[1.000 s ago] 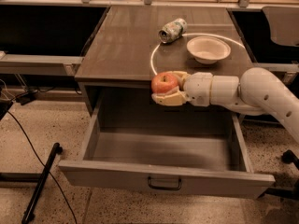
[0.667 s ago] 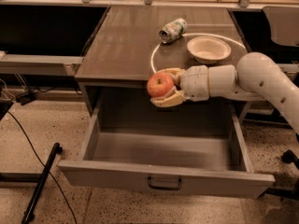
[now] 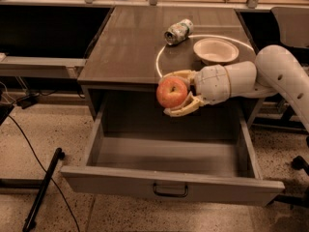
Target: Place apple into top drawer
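The red-orange apple point(image 3: 172, 92) is held in my gripper point(image 3: 177, 93), whose two pale fingers point(image 3: 182, 109) clamp it from above and below. The arm reaches in from the right. The apple hangs in the air just in front of the table's front edge, above the back of the open top drawer point(image 3: 169, 156). The drawer is pulled far out; its grey inside is bare and its front panel carries a small dark handle point(image 3: 170, 191).
On the table top point(image 3: 125, 47) lie a crushed can point(image 3: 177, 32) and a white bowl point(image 3: 216, 50) inside a thin white ring. A black cable and a dark bar point(image 3: 42, 190) lie on the speckled floor at the left. Chairs stand at the right.
The gripper with the apple has moved nearer and slightly up and turned, so the apple now faces more towards the camera over the open drawer.
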{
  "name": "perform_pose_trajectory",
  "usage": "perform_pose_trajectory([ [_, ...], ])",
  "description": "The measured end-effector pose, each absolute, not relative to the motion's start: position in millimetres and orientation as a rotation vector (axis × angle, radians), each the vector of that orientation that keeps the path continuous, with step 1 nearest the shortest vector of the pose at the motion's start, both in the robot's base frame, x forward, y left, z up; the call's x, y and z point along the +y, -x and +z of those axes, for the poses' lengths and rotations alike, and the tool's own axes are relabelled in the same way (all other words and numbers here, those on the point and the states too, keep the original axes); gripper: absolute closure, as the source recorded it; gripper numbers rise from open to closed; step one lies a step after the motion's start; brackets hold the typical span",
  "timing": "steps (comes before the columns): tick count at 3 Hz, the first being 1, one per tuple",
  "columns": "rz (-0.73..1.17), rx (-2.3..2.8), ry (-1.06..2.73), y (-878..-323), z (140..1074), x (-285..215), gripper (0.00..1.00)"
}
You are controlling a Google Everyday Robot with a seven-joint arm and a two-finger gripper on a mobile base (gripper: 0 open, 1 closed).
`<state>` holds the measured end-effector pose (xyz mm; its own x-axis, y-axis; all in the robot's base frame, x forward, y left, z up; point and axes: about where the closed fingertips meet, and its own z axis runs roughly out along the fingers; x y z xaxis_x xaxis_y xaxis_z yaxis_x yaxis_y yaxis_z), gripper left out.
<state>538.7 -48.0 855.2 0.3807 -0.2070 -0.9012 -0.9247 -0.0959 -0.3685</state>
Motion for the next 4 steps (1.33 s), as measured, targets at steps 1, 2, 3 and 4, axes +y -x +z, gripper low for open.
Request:
perform_pose_trajectory([
  [1, 0.871, 1.045, 1.589, -529.6, 850.8, -50.0, 1.00],
  [2, 0.746, 1.256, 1.580, -540.6, 817.1, -63.7, 1.00],
  [3, 0.608, 1.442, 1.549, -550.6, 788.6, -70.8, 1.00],
  [4, 0.594, 1.449, 1.531, -555.8, 787.2, -67.3, 1.00],
])
